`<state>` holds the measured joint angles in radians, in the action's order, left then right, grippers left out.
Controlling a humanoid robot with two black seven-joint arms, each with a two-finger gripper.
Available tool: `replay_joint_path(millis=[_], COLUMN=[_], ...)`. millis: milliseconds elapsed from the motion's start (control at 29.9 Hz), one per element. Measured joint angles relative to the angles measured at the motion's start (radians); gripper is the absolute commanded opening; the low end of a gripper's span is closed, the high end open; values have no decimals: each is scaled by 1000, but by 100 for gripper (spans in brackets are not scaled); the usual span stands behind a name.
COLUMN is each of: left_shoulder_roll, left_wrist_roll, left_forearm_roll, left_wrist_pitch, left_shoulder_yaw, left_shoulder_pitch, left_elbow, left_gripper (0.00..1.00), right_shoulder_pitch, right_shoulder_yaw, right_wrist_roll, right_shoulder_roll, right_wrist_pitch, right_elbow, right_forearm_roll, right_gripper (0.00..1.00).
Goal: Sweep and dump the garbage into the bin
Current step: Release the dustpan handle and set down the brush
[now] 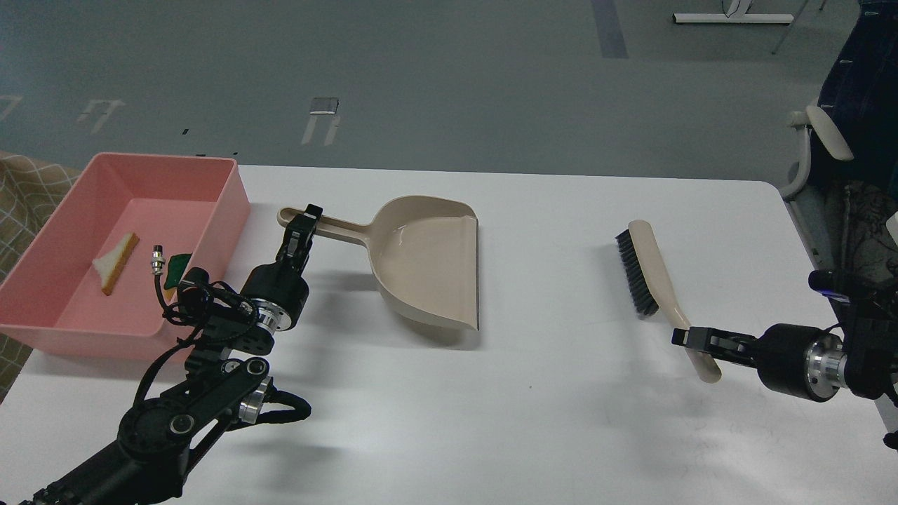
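The pink bin [231, 200] stands at the table's left edge. Inside it lie the pale bread-like slice [114, 261] and a dark green scrap [178, 264], partly hidden behind my left arm's cable. My left gripper [303, 223] is shut on the long handle of the beige dustpan [428, 263], which is held just above the table, mouth toward me and to the right. My right gripper [694, 339] is shut on the handle end of the beige brush [649, 270], which lies on the table with its black bristles facing left.
The white table [547, 407] ends at the far edge behind the dustpan and at the right edge near a chair [821, 151]. A patterned cloth [28, 186] shows left of the bin.
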<state>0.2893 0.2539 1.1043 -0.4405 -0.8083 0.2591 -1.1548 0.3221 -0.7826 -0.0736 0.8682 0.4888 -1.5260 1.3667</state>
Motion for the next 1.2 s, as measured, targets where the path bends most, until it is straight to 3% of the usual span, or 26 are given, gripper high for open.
replay_joint_path(millis=[702,969,1136,1203], left_shoulder_roll=[-25,-27,-27,-27], left_wrist_roll=[78,83,84,84], left_forearm_roll=[-1,-1,-1,-2], left_wrist_pitch=[-27,-27,-25,-25], left_shoulder_yaw=[3,3,8,18], left_shoulder_pitch=[-19,-26,-27,-27], left_elbow=[41,52,54,54], left_gripper=[0,0,21,35], right_shoulder_pitch=[0,0,0,0], right_shoulder_yaw=[0,0,0,0], right_wrist_roll=[0,0,0,0], right_shoulder_roll=[-3,-5,-6,-6], right_wrist_pitch=[-1,-1,-1,-1], right_elbow=[1,1,1,1], right_forearm_roll=[0,0,0,0], right_gripper=[0,0,0,0])
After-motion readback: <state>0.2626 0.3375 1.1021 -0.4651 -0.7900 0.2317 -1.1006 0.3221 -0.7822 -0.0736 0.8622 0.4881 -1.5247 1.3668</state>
